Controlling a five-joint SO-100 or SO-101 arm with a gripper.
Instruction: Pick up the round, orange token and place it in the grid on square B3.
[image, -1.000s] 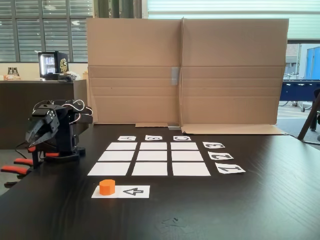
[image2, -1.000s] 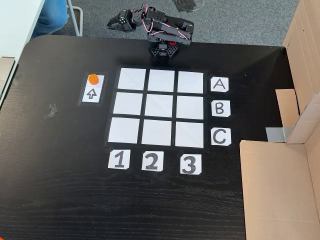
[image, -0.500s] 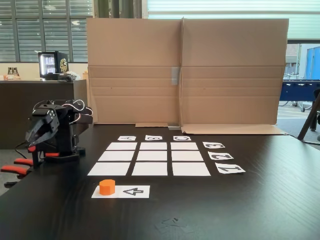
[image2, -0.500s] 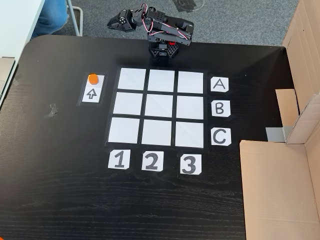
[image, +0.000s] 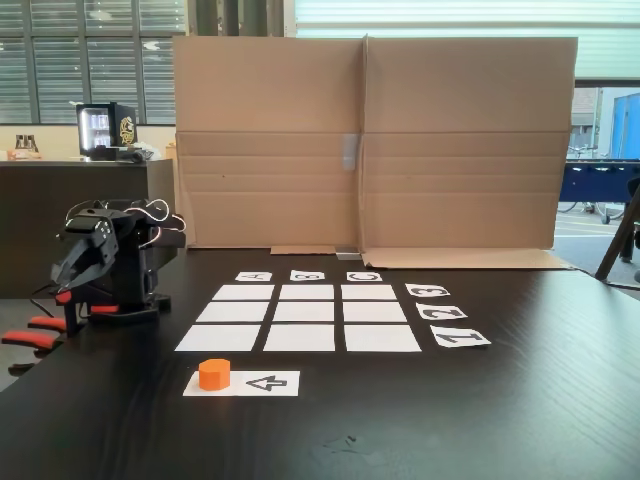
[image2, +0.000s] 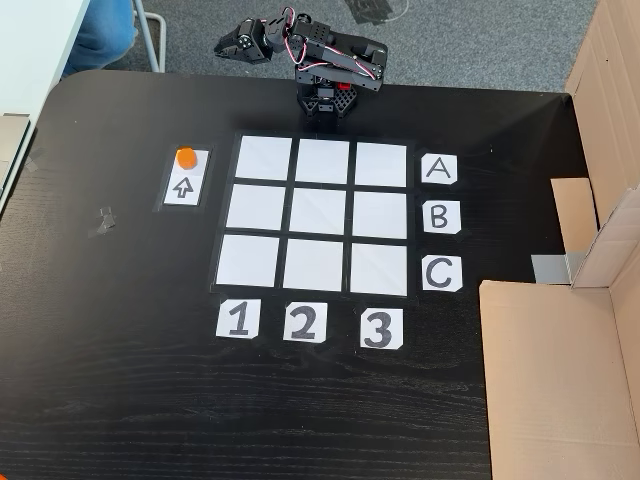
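The orange token (image: 214, 374) (image2: 186, 157) stands on one end of a white card with a black arrow (image: 266, 383) (image2: 184, 188), just outside the grid (image: 300, 315) (image2: 314, 215) on the side of column 1. Square B3 (image: 306, 292) (image2: 379, 215) is bare white paper, as are the other squares. My gripper (image: 63, 289) (image2: 226, 44) is folded down beside the arm's base (image2: 325, 100) at the table edge behind row A, well away from the token. Its fingers look closed with nothing between them.
Red-orange clamp handles (image: 30, 338) stick out at the table edge near the base. A tall cardboard wall (image: 370, 140) (image2: 560, 380) closes off the side beyond column 3. A white tabletop (image2: 30, 50) stands off the corner nearest the token.
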